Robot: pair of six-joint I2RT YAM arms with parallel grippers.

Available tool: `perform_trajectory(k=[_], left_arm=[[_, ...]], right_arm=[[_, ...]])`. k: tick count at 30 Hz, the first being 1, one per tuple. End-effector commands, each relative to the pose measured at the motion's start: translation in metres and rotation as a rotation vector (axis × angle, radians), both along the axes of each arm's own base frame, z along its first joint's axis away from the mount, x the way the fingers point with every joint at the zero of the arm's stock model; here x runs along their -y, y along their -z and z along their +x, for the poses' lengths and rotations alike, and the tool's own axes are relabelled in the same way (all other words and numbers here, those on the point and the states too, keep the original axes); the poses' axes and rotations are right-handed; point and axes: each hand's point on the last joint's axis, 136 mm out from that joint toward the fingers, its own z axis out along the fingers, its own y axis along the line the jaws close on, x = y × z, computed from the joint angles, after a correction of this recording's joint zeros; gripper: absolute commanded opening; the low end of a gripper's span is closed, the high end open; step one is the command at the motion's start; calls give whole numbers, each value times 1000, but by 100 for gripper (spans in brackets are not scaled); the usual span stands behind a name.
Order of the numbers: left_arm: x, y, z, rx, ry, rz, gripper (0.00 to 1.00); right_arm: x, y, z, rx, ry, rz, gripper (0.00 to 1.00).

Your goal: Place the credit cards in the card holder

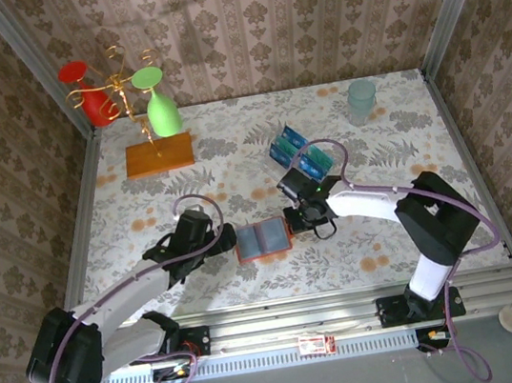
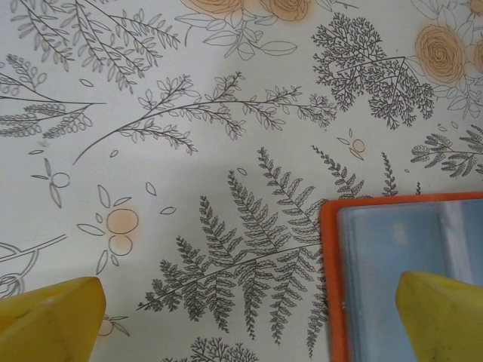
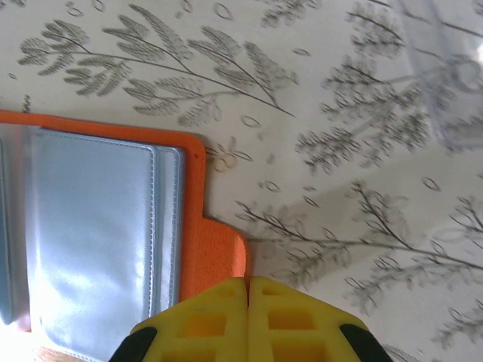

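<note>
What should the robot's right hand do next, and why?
Probably a gentle pull on the tab. The right hand is shut right at the orange tab of the open card holder, whose pockets look empty, while the credit cards stand in their clear tray. Sliding it nearer may help.

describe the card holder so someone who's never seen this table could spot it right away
On the leaf-and-flower printed table, look near the front edge, between the left gripper and the right gripper. There lies the card holder, a small flat orange-red folding case opened to show its grey-blue inside. The orange-brown wooden slab at the back left is larger and has no grey-blue lining.
</note>
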Motion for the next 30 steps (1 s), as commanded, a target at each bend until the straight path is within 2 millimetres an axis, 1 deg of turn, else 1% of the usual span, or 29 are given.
perform_trajectory(k=[1, 4, 6, 7, 9, 10, 11, 13, 16, 18, 20, 23, 25, 30], left_arm=[[11, -12, 9, 30, 11, -34, 100], [13, -10, 9, 25, 16, -34, 100], [14, -9, 9, 23, 20, -33, 100], [14, -8, 10, 22, 19, -31, 100], [15, -7, 10, 20, 24, -30, 100], [15, -7, 10, 18, 26, -28, 100], [15, -6, 9, 16, 26, -28, 100], [16, -4, 9, 12, 29, -25, 100], [17, -1, 9, 6, 31, -24, 100], [18, 1, 9, 0, 36, -26, 100], [20, 2, 10, -3, 42, -28, 100], [23, 5, 9, -14, 51, -29, 100], [23, 8, 9, -18, 53, -27, 100], [24, 12, 7, -28, 55, -30, 100]], right_arm=[[16, -2, -7, 0, 19, -33, 0], [19, -2, -11, -8, 28, -32, 1], [21, -5, -12, -6, 32, -27, 7], [21, -9, -12, -2, 32, -16, 15], [21, -23, -6, 20, 27, 7, 34], [22, -33, -1, 34, 26, 24, 42], [22, -45, 5, 47, 26, 41, 43], [31, -68, 18, 78, 28, 39, 45], [47, -103, 44, 139, 35, 12, 46], [61, -122, 62, 174, 46, -30, 46], [70, -134, 78, 199, 45, -76, 46], [80, -136, 94, 194, 33, -150, 45], [81, -135, 102, 189, 21, -184, 44], [80, -122, 114, 164, -6, -240, 40]])
